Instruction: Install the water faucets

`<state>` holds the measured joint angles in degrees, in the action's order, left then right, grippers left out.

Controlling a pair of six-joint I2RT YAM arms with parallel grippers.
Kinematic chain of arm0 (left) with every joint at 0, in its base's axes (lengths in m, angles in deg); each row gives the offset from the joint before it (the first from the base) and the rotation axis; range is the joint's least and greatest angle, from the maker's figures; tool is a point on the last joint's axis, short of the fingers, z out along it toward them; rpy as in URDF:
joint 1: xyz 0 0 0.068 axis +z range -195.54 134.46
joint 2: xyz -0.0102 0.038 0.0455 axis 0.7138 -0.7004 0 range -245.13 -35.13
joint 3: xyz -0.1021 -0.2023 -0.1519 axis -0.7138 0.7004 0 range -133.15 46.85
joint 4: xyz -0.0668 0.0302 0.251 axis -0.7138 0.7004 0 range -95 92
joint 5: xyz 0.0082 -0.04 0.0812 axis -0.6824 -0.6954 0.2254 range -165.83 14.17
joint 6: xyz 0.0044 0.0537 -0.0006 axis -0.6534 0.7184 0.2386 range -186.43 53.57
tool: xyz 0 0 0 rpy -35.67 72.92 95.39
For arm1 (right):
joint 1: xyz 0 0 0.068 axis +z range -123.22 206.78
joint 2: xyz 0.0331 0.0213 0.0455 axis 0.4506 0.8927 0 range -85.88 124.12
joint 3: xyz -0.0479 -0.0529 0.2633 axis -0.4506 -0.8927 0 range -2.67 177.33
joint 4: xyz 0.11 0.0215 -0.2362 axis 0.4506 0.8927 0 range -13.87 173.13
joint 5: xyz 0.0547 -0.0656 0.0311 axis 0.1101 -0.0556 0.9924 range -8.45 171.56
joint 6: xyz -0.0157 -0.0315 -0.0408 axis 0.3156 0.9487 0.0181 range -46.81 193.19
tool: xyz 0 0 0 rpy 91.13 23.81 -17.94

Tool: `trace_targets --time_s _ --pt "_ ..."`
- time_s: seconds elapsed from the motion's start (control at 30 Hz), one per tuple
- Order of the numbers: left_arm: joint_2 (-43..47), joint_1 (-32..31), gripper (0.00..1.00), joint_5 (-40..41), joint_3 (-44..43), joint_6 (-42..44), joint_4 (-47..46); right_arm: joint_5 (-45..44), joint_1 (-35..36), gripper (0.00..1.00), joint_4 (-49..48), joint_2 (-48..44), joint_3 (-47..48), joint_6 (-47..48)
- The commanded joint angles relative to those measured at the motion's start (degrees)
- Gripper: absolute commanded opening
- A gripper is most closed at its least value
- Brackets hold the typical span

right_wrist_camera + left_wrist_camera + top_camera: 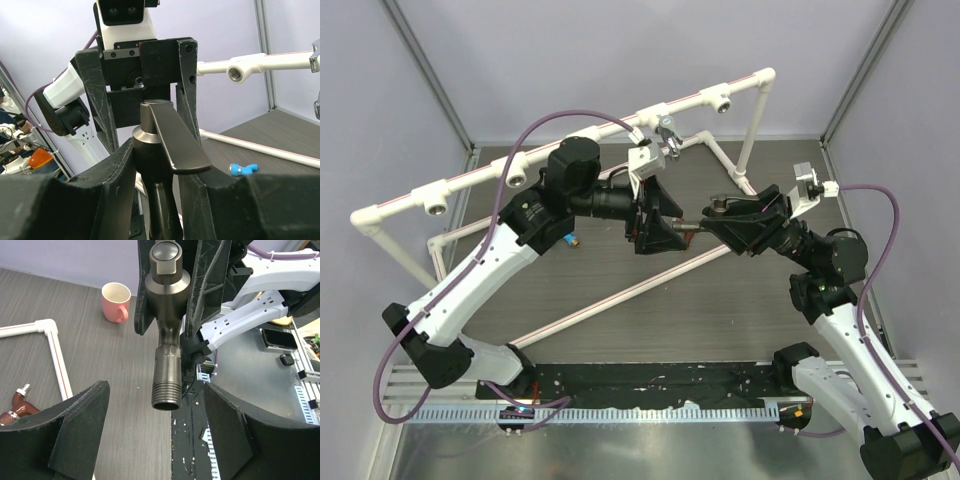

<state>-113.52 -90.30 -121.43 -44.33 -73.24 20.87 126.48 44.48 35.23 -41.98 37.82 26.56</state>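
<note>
The dark faucet (698, 224) with a lever handle is gripped in my right gripper (718, 214), held above the table's middle. In the right wrist view the fingers of my right gripper (160, 167) are shut on its body (150, 150), with the lever pointing at the camera. My left gripper (658, 226) faces it, open. The faucet's threaded end (166, 390) hangs between the spread fingers of my left gripper (155, 390), touching neither. The chrome faucet (667, 134) sits at the white pipe rail. The blue faucet (570, 241) and the red-brown faucet (17, 407) lie on the table.
A white pipe frame (570, 140) with tee sockets (239, 72) runs along the back, with lower pipes (620, 290) across the table. A pink mug (116, 301) stands on the table. A black strip (650, 385) lines the near edge.
</note>
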Motion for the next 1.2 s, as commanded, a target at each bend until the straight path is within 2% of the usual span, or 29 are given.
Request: trace_targets --time_s 0.0,0.17,0.23,0.27,0.3,0.37,0.4,0.43,0.47,0.5,0.53,0.6,0.63,0.73,0.83,1.17 --pt "-0.4 -0.7 0.76 -2.5 -2.5 -0.1 -3.3 -0.1 0.8 0.01 -3.5 0.5 0.9 0.9" --pt "-0.8 -0.8 0.63 -3.3 -2.8 0.1 -3.5 -0.2 1.7 0.01 -3.4 1.4 1.2 1.5" --pt "-1.0 -0.8 0.54 -3.3 -2.9 0.1 -3.5 -0.3 2.0 0.01 -3.0 1.7 1.3 2.1" --pt "-0.9 -0.8 0.47 -3.4 -2.8 0.2 -3.5 -0.3 2.3 0.01 -2.9 1.8 1.3 2.2" --pt "-1.0 -0.8 0.31 -3.6 -2.7 0.5 -3.5 -0.4 2.3 0.01 -2.7 2.1 1.4 2.4" --pt "-0.5 -0.8 0.07 -3.5 -2.3 1.4 -3.1 -0.8 2.3 0.01 -1.6 2.1 1.6 3.1" --pt "-0.2 -0.8 0.00 -2.8 -1.9 2.8 -2.8 -1.0 2.4 0.01 -0.7 2.1 1.9 3.6" --pt "0.8 -0.8 0.00 -2.4 -1.1 3.6 -2.5 -1.7 2.4 0.05 2.3 2.0 2.1 4.3" --pt "1.3 -0.8 0.00 -1.9 -0.6 4.6 -2.0 -2.1 2.4 0.13 4.7 1.9 3.4 6.7" --pt "1.9 -0.8 0.00 -0.6 0.0 5.7 -1.8 -2.6 2.4 0.31 7.7 1.9 4.3 8.3" --pt "3.4 -0.8 0.00 0.2 1.2 7.9 -1.3 -3.3 2.4 0.39 14.2 2.1 5.5 9.8" --pt "5.1 -0.7 0.00 1.7 2.3 10.1 -0.6 -2.7 2.4 0.55 20.2 2.8 9.2 13.6" --pt "5.8 -0.7 0.00 2.9 3.2 12.0 0.1 -1.5 2.5 0.60 26.3 3.9 10.6 15.0" --pt "8.4 -0.8 0.00 5.1 5.0 14.0 1.2 2.2 2.4 0.67 32.8 5.7 14.9 17.5" --pt "10.3 -0.5 0.00 6.5 6.2 15.3 1.7 7.0 2.4 0.74 32.8 6.1 15.5 17.3" --pt "11.4 -0.6 0.00 5.6 7.7 14.1 -1.3 11.8 2.8 0.74 31.2 7.9 15.0 18.1"
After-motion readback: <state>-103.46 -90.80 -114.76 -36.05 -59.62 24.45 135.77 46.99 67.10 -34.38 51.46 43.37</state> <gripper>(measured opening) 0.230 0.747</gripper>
